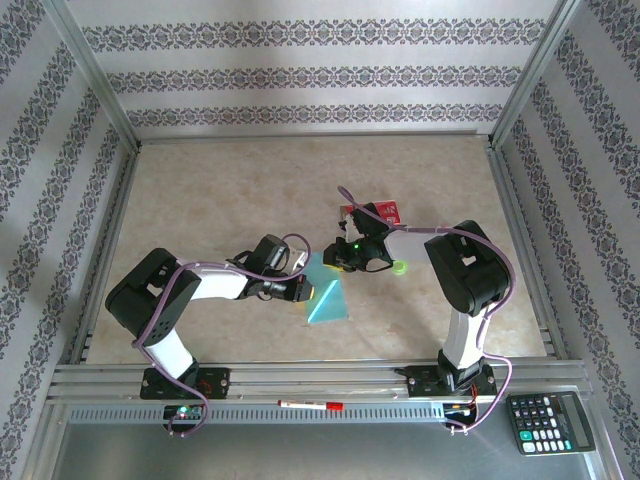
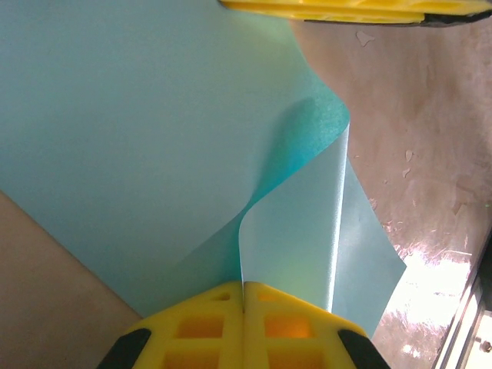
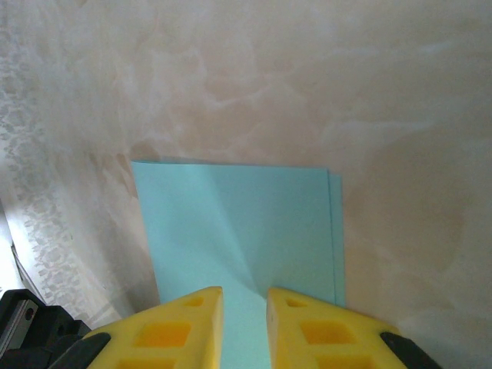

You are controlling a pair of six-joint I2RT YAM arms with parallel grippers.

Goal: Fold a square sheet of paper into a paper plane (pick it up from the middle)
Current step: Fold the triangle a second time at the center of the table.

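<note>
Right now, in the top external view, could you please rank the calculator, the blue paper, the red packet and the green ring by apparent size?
1. calculator, though it may sit nearer the camera
2. blue paper, folded and partly covered
3. red packet, partly covered
4. green ring

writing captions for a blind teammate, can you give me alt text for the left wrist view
The left pincer, yellow and shut, pinches a raised fold of the light-blue sheet of paper, which curls up off the tan table. A yellow bar runs along the top edge of the picture.
</note>
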